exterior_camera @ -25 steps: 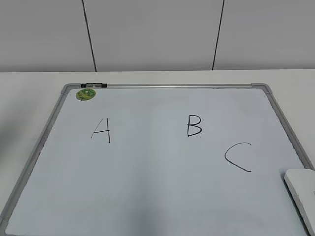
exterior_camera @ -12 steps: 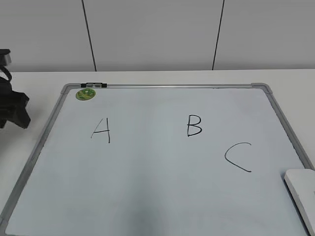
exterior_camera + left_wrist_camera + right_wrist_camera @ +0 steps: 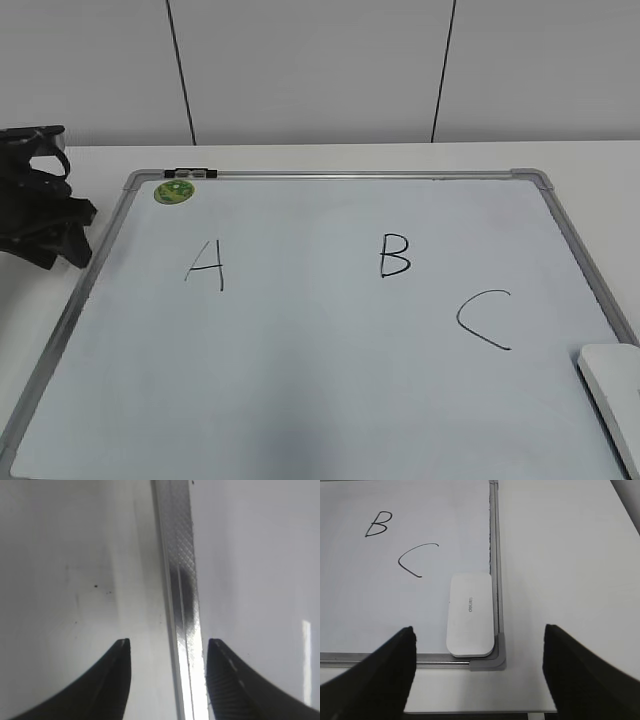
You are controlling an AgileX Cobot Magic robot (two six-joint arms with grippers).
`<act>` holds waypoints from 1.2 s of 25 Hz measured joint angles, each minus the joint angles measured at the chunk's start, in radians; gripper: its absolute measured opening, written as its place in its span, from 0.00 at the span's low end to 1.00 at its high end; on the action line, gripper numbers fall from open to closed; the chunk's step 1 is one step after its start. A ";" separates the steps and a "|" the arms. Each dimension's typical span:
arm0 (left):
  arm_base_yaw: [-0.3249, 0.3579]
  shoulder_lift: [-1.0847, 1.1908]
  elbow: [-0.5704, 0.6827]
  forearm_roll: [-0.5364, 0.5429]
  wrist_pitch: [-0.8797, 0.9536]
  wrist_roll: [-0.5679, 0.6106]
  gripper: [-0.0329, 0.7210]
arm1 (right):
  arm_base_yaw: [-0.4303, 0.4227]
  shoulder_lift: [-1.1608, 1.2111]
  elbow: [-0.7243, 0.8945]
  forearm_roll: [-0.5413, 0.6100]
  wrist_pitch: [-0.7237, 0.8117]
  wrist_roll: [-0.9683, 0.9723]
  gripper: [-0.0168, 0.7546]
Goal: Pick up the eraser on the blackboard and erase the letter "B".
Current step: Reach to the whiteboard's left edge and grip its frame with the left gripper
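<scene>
The blackboard point(image 3: 330, 400) is a pale board with a grey frame, lying flat on the table. The black letter "B" point(image 3: 394, 256) sits near its middle and also shows in the right wrist view point(image 3: 378, 524). The white eraser point(image 3: 612, 385) lies in the board's near right corner, cut by the frame edge; in the right wrist view the eraser point(image 3: 470, 614) lies against the frame. My right gripper point(image 3: 478, 635) is open and empty, above and short of the eraser. My left gripper point(image 3: 168, 645) is open and empty over the board's left frame point(image 3: 177, 570); it shows at far left point(image 3: 45, 215).
Letters "A" point(image 3: 206, 265) and "C" point(image 3: 484, 318) flank the "B". A round green magnet point(image 3: 173, 190) sits at the board's far left corner. The white table point(image 3: 560, 555) extends right of the board; its near edge point(image 3: 480, 712) is close below.
My left arm has come into the exterior view from the left edge and moved right, toward the board's left frame. The board, letters and eraser have not moved.
</scene>
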 joint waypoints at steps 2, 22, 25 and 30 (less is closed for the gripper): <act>0.000 0.021 -0.017 -0.002 0.006 0.004 0.51 | 0.000 0.000 0.000 0.000 0.000 0.000 0.78; 0.000 0.093 -0.046 -0.010 0.010 0.006 0.43 | 0.000 0.000 0.000 0.000 -0.002 0.000 0.78; 0.000 0.093 -0.046 -0.014 0.010 0.006 0.37 | 0.000 0.000 0.000 0.000 -0.002 0.000 0.78; 0.000 0.100 -0.052 -0.031 0.020 0.006 0.27 | 0.000 0.000 0.000 0.000 -0.002 0.000 0.78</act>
